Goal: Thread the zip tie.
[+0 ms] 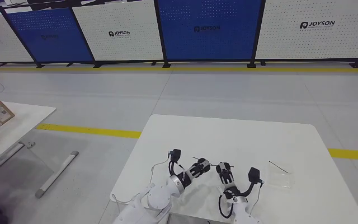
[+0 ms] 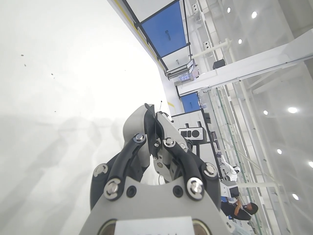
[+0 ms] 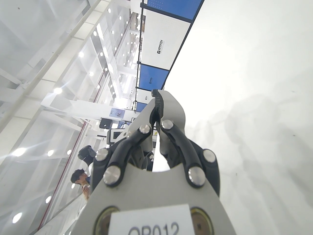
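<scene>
**Inspector:** Top view. The left gripper (image 1: 200, 166) is above the white table (image 1: 224, 131), close to its near edge. It is just beside the right gripper (image 1: 224, 169), and their tips face each other. A thin black plastic zip tie (image 1: 195, 159) projects from the left gripper. A second black tie (image 1: 278, 166) lies toward the right edge, beside a clear plastic bag (image 1: 282, 179).

**Supervisor:** Left wrist view?

**Inspector:** The left gripper (image 2: 153, 112) is closed to a narrow pinch, with the zip tie (image 2: 155, 125) clamped between its pads.

**Supervisor:** Right wrist view?

**Inspector:** The right gripper (image 3: 156, 96) has its pads pressed together. Nothing is visible between them, so I cannot tell whether it grips the tie's other end.

**Supervisor:** Which step is in hand?

**Inspector:** In my judgement, the two ends are being brought together, and no closed loop is evident. The next move calls for lining the tail up squarely with the head's slot. A short, steady push should follow, with the pinch firm enough that the strand does not twist.
</scene>
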Motion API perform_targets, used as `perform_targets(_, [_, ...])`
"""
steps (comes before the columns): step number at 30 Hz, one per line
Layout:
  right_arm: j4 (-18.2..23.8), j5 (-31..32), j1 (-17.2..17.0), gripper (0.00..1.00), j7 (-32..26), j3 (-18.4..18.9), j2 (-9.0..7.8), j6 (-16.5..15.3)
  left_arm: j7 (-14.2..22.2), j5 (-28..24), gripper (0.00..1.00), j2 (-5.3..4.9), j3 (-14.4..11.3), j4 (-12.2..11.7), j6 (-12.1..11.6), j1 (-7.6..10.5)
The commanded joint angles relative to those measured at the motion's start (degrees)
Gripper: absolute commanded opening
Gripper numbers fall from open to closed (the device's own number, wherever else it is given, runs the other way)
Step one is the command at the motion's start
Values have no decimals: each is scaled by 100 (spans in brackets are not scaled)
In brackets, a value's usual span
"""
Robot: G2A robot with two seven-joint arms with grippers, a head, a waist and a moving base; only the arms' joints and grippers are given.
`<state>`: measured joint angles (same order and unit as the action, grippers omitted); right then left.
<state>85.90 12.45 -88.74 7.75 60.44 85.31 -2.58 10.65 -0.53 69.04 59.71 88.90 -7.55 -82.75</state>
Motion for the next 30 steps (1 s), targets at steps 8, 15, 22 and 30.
perform_targets(8, [20,-6,-8,0,-92,3,-3,4,20,77,0,-8,-3,29,7,-24])
perform_targets(15, [15,-64,-15,33,-186,27,-7,31,1,58,0,2,-27,-32,89,13])
perform_targets(22, [61,-9,-78,28,-125,50,-16,-57,-76,117,0,17,-74,-85,176,57])
perform_targets(30, [119,26,-177,18,12,102,-28,-285,-120,146,0,27,-97,-119,224,91])
